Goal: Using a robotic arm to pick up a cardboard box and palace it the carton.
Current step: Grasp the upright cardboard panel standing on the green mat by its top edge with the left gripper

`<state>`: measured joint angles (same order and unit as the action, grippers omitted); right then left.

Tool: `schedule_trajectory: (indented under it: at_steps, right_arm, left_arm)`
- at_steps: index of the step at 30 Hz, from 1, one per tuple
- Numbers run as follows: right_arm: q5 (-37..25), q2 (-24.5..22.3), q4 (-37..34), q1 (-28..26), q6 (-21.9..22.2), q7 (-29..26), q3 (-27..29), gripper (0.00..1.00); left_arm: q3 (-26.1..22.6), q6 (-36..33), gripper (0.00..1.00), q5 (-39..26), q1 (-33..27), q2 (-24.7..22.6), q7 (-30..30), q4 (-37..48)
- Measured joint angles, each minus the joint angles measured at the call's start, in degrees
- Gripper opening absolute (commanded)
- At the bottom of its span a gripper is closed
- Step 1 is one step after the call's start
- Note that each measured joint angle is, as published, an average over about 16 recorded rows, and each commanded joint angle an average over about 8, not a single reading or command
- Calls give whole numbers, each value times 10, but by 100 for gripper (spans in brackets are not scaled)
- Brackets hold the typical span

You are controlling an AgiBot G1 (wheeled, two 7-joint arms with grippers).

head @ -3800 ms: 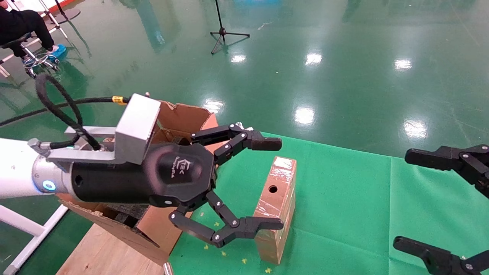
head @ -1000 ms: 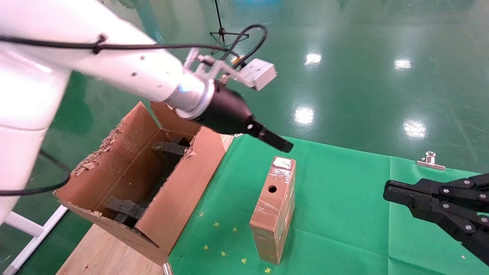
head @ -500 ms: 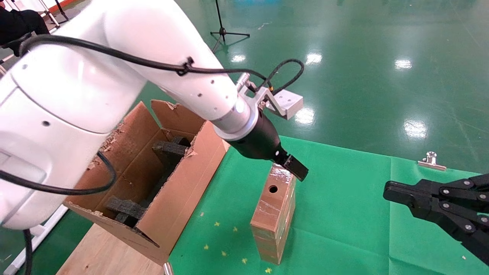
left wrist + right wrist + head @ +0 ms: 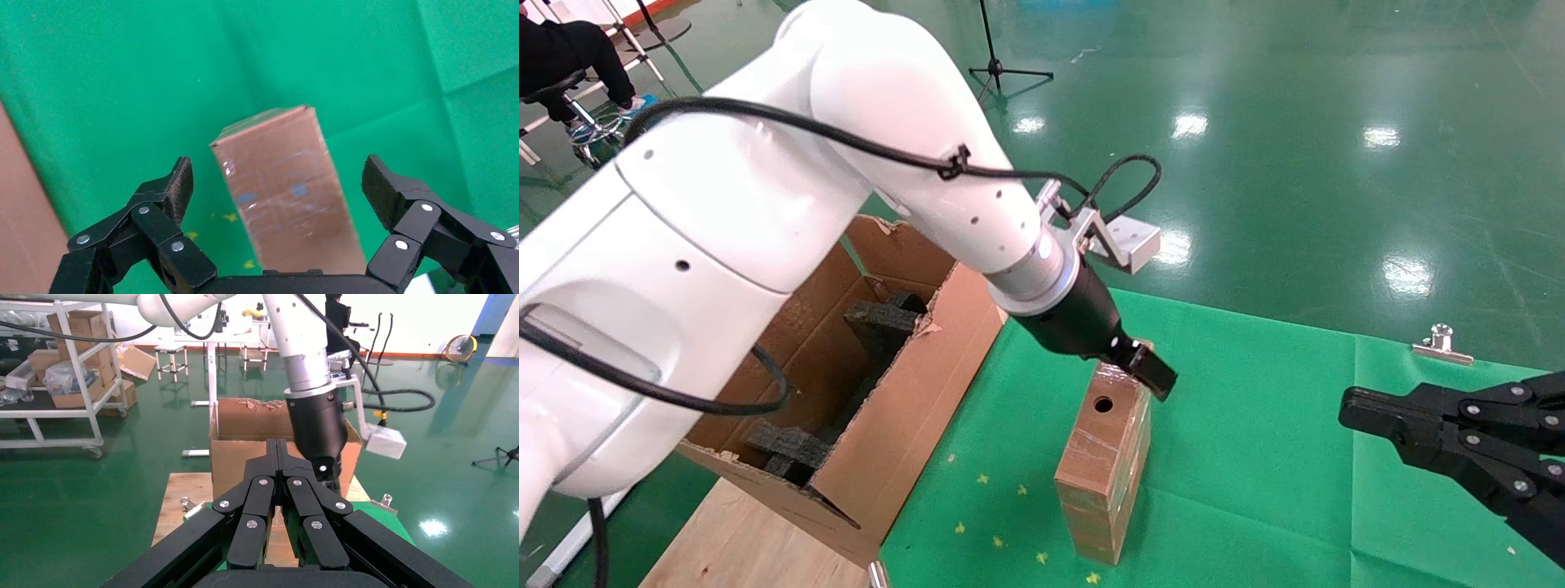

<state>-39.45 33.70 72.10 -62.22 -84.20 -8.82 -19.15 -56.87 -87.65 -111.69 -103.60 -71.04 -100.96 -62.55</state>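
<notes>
The left gripper [image 4: 1144, 371] of the robotic arm [image 4: 862, 163] hangs at the far upper end of the cardboard box [image 4: 1106, 457], its black fingers spread wide; the left wrist view shows one fingertip on each side of the box [image 4: 287, 196] with green cloth visible in both gaps, so nothing is gripped. In the head view one dark fingertip [image 4: 1155, 377] lies against the box's top far corner, though whether it touches cannot be told. The cardboard box stands on edge on the green cloth [image 4: 1254, 457], slim and wrapped in shiny clear tape, with its round hole [image 4: 1102, 404] in the narrow upper face turned toward the camera. The white arm reaches in from the left, its silver camera block [image 4: 1125, 238] and a loop of black cable [image 4: 1128, 184] sitting just above the wrist. The carton [image 4: 862, 392] is on a wooden board [image 4: 740, 547] just to the left of the cloth, near the cardboard box but apart from it, with ragged flaps and black foam pieces [image 4: 878, 320] inside. The right gripper [image 4: 1361, 412] is off at the right edge over the cloth, well apart from the cardboard box, and the right wrist view shows its fingers [image 4: 278, 462] pressed together with nothing between them.
</notes>
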Motion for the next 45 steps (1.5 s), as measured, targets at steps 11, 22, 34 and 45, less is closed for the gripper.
schedule_trajectory:
  at_steps: [11, 22, 34, 45]
  right_arm:
    - [0, 0, 0, 0, 0, 0, 0, 100]
    - [0, 0, 0, 0, 0, 0, 0, 100]
    - [0, 0, 0, 0, 0, 0, 0, 100]
    - [0, 0, 0, 0, 0, 0, 0, 100]
  left_arm:
    - [-2, -2, 56, 5, -9, -10, 14, 24]
    - [-2, -2, 0, 5, -9, -9, 14, 23]
    - [-1, -2, 0, 5, -8, -8, 12, 21]
    - [0, -1, 0, 6, -7, -7, 11, 21]
